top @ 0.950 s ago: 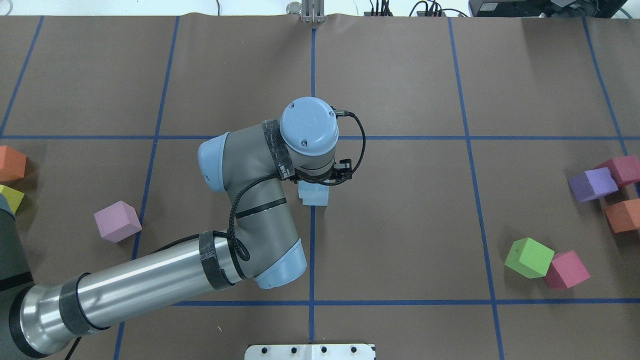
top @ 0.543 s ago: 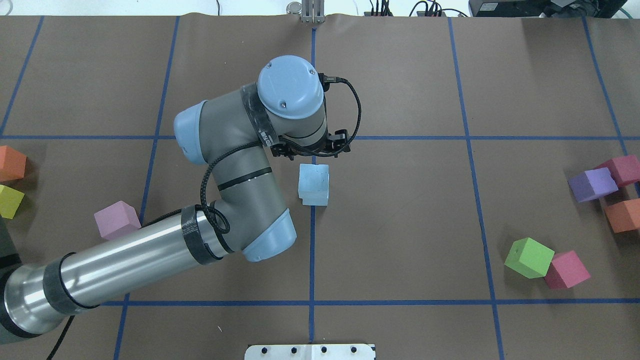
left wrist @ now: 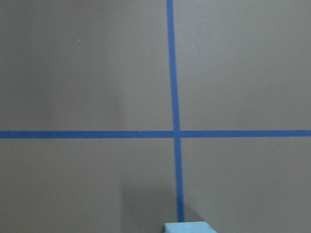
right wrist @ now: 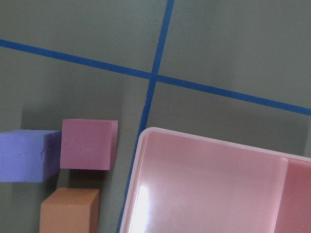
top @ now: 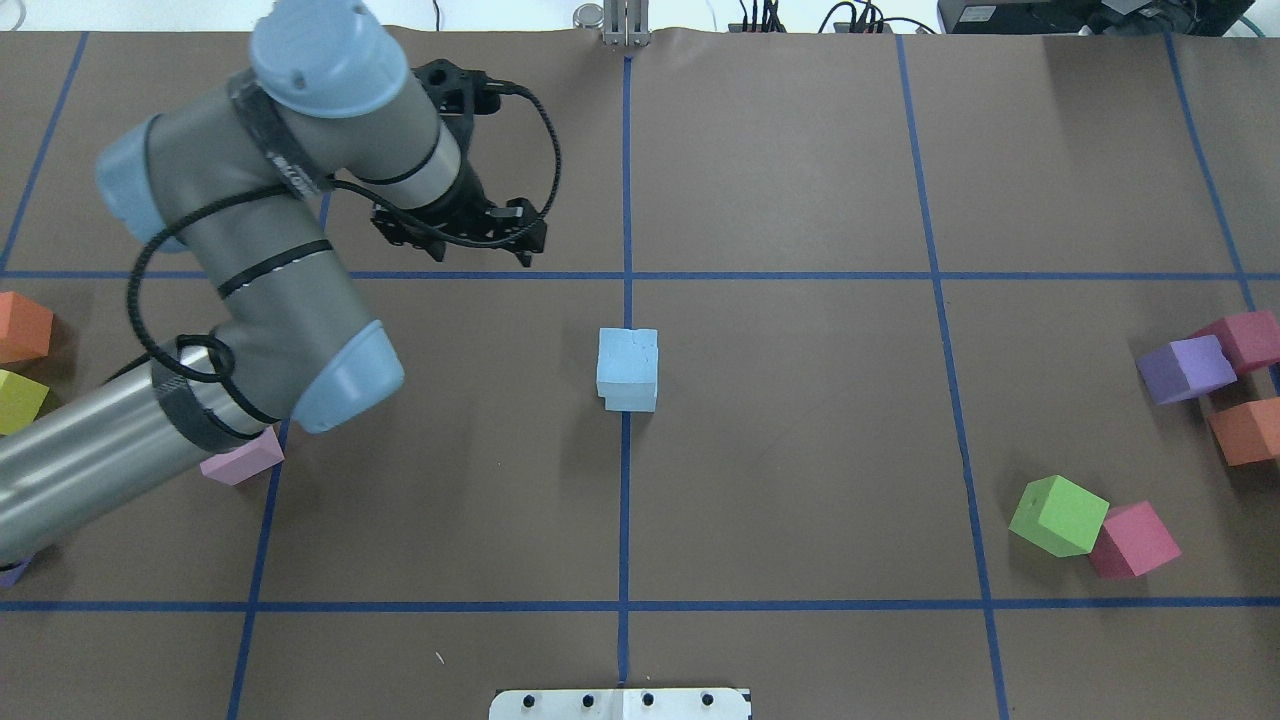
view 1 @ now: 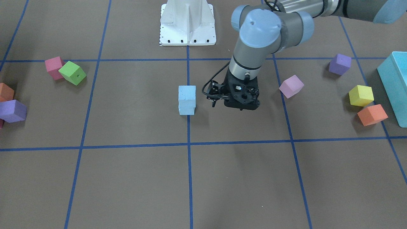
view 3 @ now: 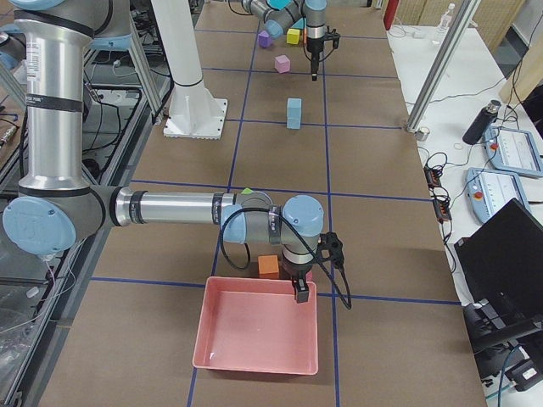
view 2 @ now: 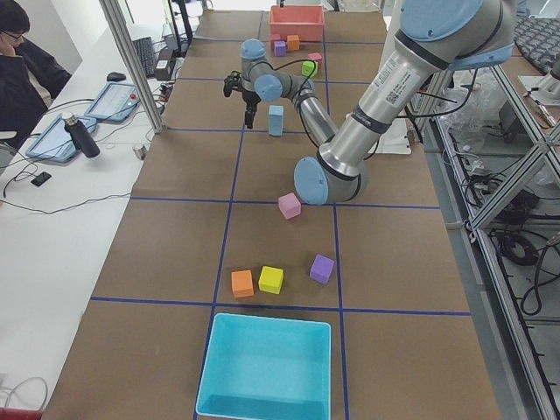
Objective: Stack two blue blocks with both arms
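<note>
Front view's centre shows two stacked pale sky-blue foam cubes [view 1: 186, 99]; overhead nearly merges them. Left gripper [top: 480, 245] released, empty; right gripper [view 3: 301, 295]: empty, but cannot tell whether open or closed.

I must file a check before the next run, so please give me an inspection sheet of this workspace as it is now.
Surface: brown table with a blue tape grid.
Job's things: two blue blocks stacked at the centre, the upper one slightly offset.
Clutter: pink cube, purple cube, yellow cube and orange cube near the turquoise bin; green cube on the other side; pink tray.
Grippers: left gripper open, empty, apart from the stack; right gripper above the pink tray's rim, empty, whether open or closed cannot be told.
Cables: black cable loops at the left wrist, away from the blocks.
Surroundings: person seated at a side desk; white base post.
</note>
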Available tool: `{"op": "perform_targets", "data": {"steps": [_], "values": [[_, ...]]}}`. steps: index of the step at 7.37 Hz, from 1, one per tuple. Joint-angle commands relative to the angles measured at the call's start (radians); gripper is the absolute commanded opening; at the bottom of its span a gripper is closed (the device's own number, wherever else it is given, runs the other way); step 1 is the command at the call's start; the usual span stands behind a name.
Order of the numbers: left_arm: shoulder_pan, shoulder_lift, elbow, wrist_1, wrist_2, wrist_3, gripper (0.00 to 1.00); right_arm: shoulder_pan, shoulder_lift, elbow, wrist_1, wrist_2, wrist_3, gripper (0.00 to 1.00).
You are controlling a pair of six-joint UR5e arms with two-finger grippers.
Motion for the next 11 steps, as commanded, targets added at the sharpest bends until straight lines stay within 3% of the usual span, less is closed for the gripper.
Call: {"op": "perform_targets", "data": {"steps": [1, 3, 5, 7, 8, 9, 11], "values": [[-0.145, 0.191, -0.054, -0.006, -0.111, 0.310, 0.97, 0.000, -0.011, 0.001, 0.000, 0.003, -0.003, 1.00], [-0.336, 0.365, -0.052, -0.007, -0.230, 0.614, 0.98, -0.001, -0.016, 0.001, -0.002, 0.003, 0.015, 1.00], [-0.514, 0.505, -0.020, -0.002, -0.235, 0.919, 0.98, -0.001, -0.016, 0.000, -0.002, 0.005, 0.020, 1.00], [-0.680, 0.569, 0.093, -0.010, -0.223, 1.220, 0.98, -0.001, -0.016, -0.001, -0.002, 0.005, 0.020, 1.00], [-0.764, 0.583, 0.201, -0.018, -0.187, 1.318, 0.98, -0.001, -0.016, -0.001, -0.002, 0.005, 0.020, 1.00], [-0.795, 0.568, 0.224, -0.016, -0.192, 1.315, 0.98, -0.001, -0.016, -0.001, -0.002, 0.006, 0.020, 1.00], [-0.797, 0.591, 0.157, 0.005, -0.199, 1.301, 0.98, -0.001, -0.016, -0.001, -0.002, 0.005, 0.020, 1.00]]}}
